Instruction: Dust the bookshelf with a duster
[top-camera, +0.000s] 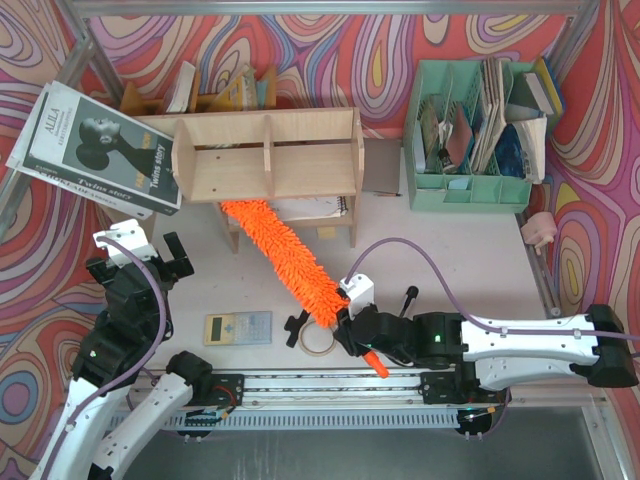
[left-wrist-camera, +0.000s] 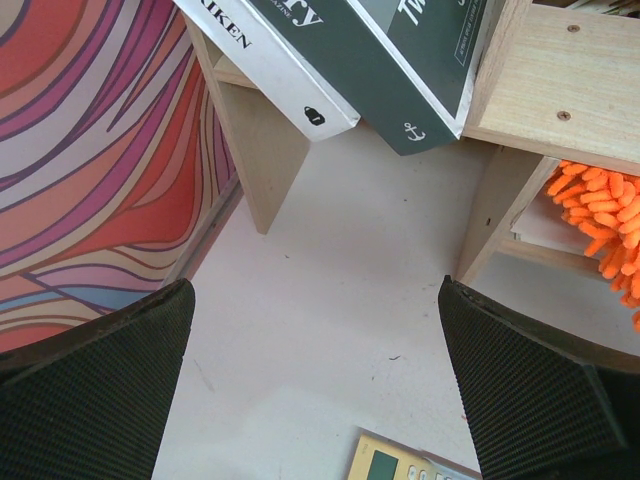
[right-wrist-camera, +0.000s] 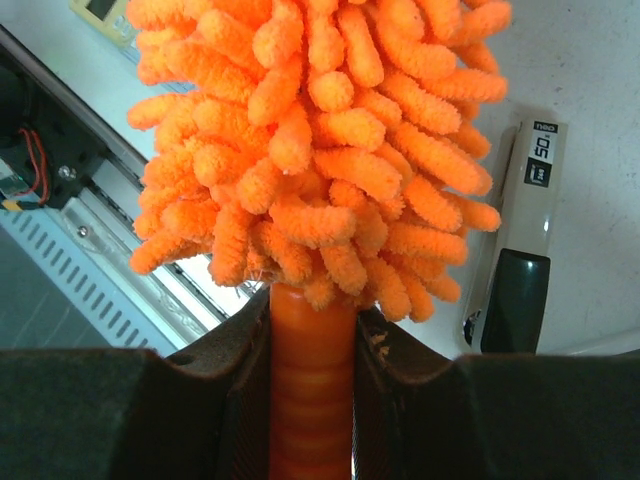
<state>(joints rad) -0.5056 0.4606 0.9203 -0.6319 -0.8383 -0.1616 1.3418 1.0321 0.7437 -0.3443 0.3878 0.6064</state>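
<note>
The bookshelf (top-camera: 270, 155) is pale plywood, matt, with visible grain. The duster (top-camera: 285, 255) is fluffy orange chenille cloth; its handle (right-wrist-camera: 311, 390) is smooth, ribbed, slightly glossy plastic. The left gripper (left-wrist-camera: 315, 290) has fingers (left-wrist-camera: 90, 390) faced in a rough black weave. The magazine (top-camera: 95, 145) at far left is glossy paper; the file organizer (top-camera: 470, 185) at far right is matt mint plastic.

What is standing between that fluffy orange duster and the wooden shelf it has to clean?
Nothing visible. The right gripper is shut on the duster handle, and the fluffy tip reaches the lower front edge of the bookshelf. A magazine leans over the shelf's left end.
</note>
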